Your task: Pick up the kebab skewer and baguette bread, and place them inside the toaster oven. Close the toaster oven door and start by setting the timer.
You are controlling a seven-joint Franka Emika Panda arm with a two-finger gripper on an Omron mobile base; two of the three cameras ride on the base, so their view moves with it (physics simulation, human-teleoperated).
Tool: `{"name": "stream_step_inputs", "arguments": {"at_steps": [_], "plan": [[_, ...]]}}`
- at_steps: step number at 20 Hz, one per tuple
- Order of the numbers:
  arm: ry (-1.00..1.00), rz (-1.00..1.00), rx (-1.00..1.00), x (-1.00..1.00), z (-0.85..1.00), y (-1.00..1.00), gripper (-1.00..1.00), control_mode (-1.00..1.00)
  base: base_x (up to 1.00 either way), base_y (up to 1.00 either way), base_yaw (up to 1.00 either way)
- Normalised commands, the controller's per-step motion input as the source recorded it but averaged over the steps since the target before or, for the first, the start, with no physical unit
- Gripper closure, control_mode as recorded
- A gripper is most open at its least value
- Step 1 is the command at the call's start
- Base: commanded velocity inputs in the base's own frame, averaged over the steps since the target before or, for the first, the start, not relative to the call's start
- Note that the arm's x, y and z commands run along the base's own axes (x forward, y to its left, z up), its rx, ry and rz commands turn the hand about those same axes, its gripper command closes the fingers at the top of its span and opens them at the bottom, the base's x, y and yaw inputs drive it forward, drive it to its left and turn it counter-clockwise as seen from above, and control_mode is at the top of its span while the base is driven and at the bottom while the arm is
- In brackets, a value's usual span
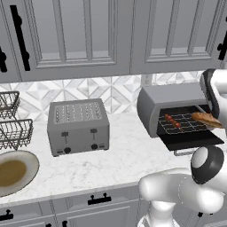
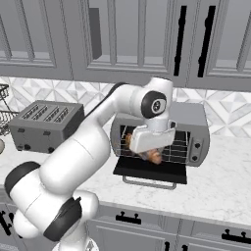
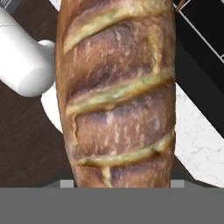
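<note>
I can read no words, numbers, brand marks or signs anywhere here. The toaster oven and the pop-up toaster carry plain knobs with no legible markings on them.

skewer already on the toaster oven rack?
Yes. In the left base view the kebab skewer lies on the wire rack inside the open toaster oven.

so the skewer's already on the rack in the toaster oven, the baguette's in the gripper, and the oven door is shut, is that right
Not quite: the toaster oven door is open, folded down flat, as the left base view shows. The rest holds: the kebab skewer lies on the rack inside the toaster oven, and the baguette bread is in the gripper at the oven's mouth.
</note>
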Motion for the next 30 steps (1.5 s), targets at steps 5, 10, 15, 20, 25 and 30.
{"name": "stream_step_inputs", "arguments": {"at_steps": [5,10,15,20,25,30], "plan": [[-0.08,0.0,0.03,0.43,-0.19,-0.29,1.0,-1.0,0.0,0.0,0.0],[-0.15,0.01,0.0,0.23,-0.27,-0.24,1.0,-1.0,0.0,0.0,0.0],[-0.19,0.01,0.0,0.4,-0.15,0.0,1.0,-1.0,0.0,0.0,0.0],[-0.09,0.01,0.0,0.48,-0.21,0.0,1.0,-1.0,0.0,0.0,0.0],[-0.01,0.06,0.0,0.43,-0.23,-0.19,1.0,-1.0,0.0,0.0,0.0],[-0.05,0.1,0.0,0.27,-0.22,0.0,1.0,-1.0,0.0,0.0,0.0]]}}
